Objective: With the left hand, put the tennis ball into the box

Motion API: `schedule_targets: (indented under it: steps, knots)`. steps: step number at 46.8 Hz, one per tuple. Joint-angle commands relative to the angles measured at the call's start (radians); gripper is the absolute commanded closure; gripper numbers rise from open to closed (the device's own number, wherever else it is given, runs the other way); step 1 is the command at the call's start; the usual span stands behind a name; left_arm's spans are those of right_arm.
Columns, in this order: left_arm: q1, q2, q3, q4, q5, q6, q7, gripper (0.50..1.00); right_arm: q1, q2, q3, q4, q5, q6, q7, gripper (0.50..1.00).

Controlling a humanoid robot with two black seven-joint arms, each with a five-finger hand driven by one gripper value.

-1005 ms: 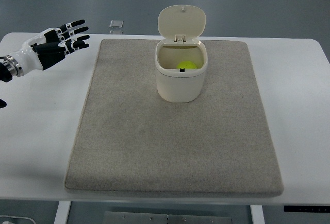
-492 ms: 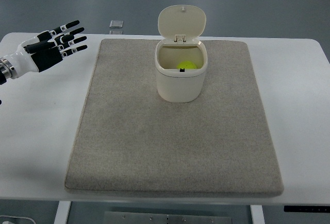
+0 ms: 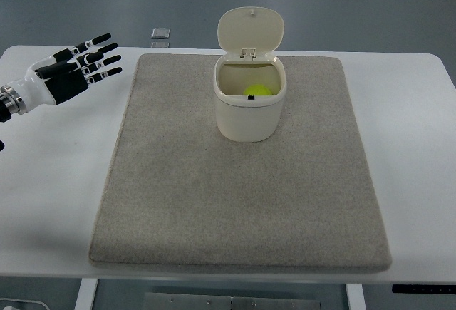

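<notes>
A yellow-green tennis ball (image 3: 258, 91) lies inside a cream box (image 3: 249, 114) that stands on the far middle of a beige mat (image 3: 235, 203). The box's hinged lid (image 3: 251, 31) stands open, tilted back. My left hand (image 3: 78, 66) is over the white table at the far left, well left of the box, its fingers spread and holding nothing. The right arm is out of view.
The mat covers most of a white table (image 3: 57, 174). A small pale flat object (image 3: 161, 33) lies on the floor beyond the table's far edge, left of the box.
My left hand has drawn back slightly to the left and toward me, with its fingers staying spread. The ball and box have not moved.
</notes>
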Motion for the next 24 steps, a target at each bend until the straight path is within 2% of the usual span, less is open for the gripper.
schedule_targets:
  steps: [1,24]
  knots:
    - [0.003,0.002,-0.001,0.000,0.000,0.000,0.000,0.506,0.000,0.000,0.000,0.000,0.001,0.000,0.000,0.562]
    - [0.003,0.000,0.001,-0.005,0.002,0.000,0.000,0.506,-0.002,0.000,0.000,0.006,0.001,-0.007,0.008,0.562]
